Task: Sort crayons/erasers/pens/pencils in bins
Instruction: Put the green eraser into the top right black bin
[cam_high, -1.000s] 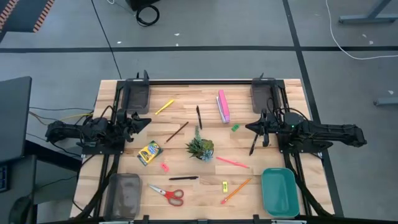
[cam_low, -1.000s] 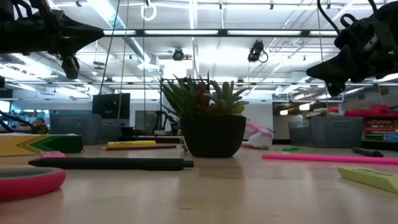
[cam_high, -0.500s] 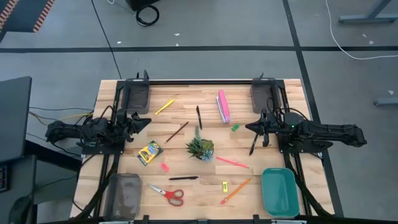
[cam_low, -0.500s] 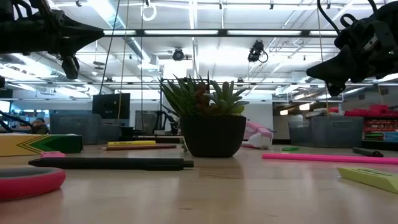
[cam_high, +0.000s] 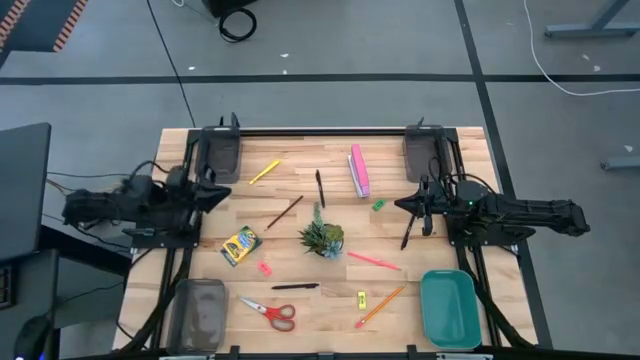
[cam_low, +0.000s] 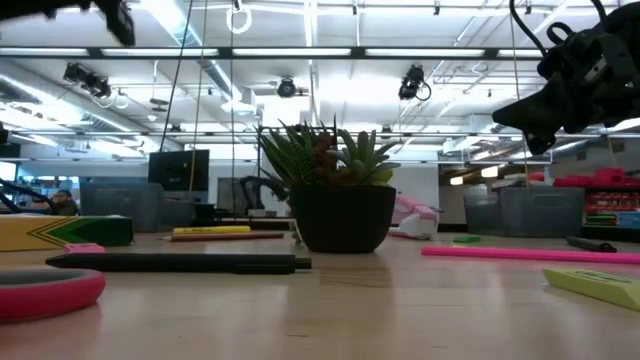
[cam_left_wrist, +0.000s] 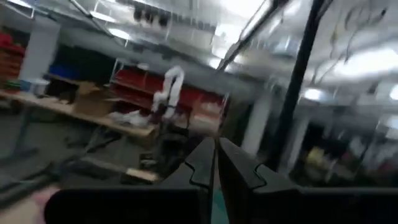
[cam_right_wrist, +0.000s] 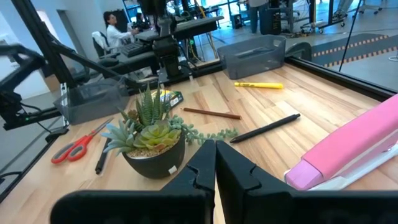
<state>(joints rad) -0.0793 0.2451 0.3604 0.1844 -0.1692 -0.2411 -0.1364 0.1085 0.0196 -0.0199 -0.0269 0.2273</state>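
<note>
Wooden table (cam_high: 300, 150) is a total scatter: pencils (cam_high: 265, 172), pens (cam_high: 320, 188), erasers (cam_high: 378, 205) and crayons (cam_high: 240, 245) lie loose around the plant (cam_high: 322, 238), bins (cam_high: 450, 308) at the corners. Both my jaws, left (cam_high: 205, 193) and right (cam_high: 412, 203), hang pressed together, empty, above it.

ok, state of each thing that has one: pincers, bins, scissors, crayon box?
left pincer: shut, empty, raised at the table's left edge
right pincer: shut, empty, raised
dark grey bins: empty
translucent bin: empty
teal bin: empty
scissors: closed, lying flat
crayon box: lying flat
</note>
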